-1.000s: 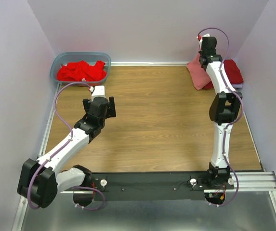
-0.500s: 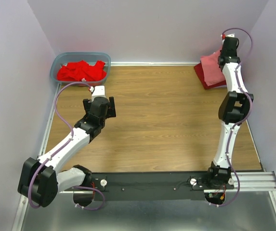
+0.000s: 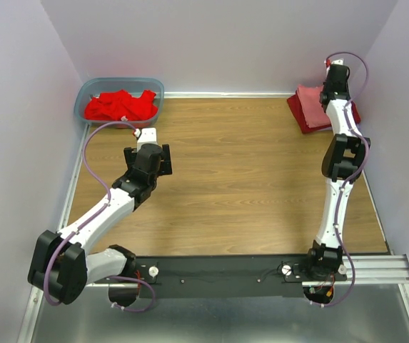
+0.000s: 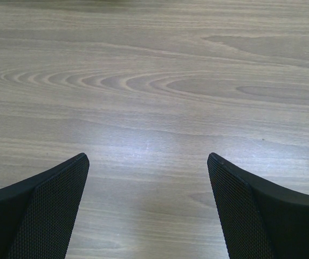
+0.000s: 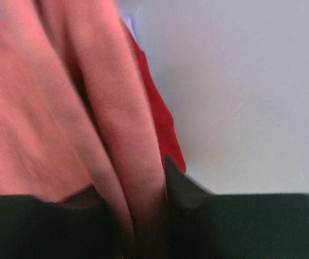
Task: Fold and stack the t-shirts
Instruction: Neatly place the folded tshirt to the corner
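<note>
A folded salmon-pink t-shirt (image 3: 307,96) lies on top of a red t-shirt (image 3: 310,123) in the far right corner. My right gripper (image 3: 330,96) reaches down onto that stack. In the right wrist view a fold of the salmon-pink t-shirt (image 5: 116,118) runs between the dark fingers (image 5: 181,189) of my right gripper (image 5: 135,216), and the red t-shirt (image 5: 159,124) shows beneath it. More red t-shirts (image 3: 122,106) lie crumpled in the tub. Over bare wood at the left my left gripper (image 3: 153,158) (image 4: 148,178) stands open with nothing between its fingers.
The translucent blue-grey tub (image 3: 90,89) sits in the far left corner. Lilac walls close in the back and both sides; the right wall (image 5: 240,81) is close beside the stack. The wooden table (image 3: 240,164) lies between the arms.
My right arm carried the hanging salmon-pink t-shirt rightward to the far right corner and lowered it onto the red one. The left arm has not moved.
</note>
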Tool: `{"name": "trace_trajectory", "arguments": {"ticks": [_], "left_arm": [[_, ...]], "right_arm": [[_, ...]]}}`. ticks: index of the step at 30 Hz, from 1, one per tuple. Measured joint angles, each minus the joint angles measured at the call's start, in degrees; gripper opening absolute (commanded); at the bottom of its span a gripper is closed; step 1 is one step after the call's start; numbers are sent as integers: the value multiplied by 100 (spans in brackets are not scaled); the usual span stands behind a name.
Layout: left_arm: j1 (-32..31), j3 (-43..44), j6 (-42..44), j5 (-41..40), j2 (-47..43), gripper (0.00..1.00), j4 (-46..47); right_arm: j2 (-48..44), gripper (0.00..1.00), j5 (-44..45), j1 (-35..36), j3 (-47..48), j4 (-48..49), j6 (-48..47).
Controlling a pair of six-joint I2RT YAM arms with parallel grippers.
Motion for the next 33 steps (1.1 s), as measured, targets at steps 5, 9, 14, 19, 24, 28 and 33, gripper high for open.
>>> {"name": "trace_trajectory", "arguments": {"ticks": [5,9,14,19,24,28,33], "left_arm": [[0,0,0,-2,20,98,0],[0,0,0,-2,35,98,0],[0,2,0,-2,22,98,-2],[0,2,0,-2,-175,98,0],[0,2,0,-28,-424,98,0],[0,2,0,-35,-492,97,2],[0,2,0,-35,-494,97,2]], "right_arm": [[13,77,57,0,11,341,7],[-2,85,232,13,20,474,109],[-498,91,101,70,-479,501,352],[-1502,86,-839,125,-1285,538,946],[-1980,59,-2116,151,-1738,782,1556],[-1891,59,-2719,168,-2105,800,1864],[-1497,60,-3132,168,-2277,752,1934]]}}
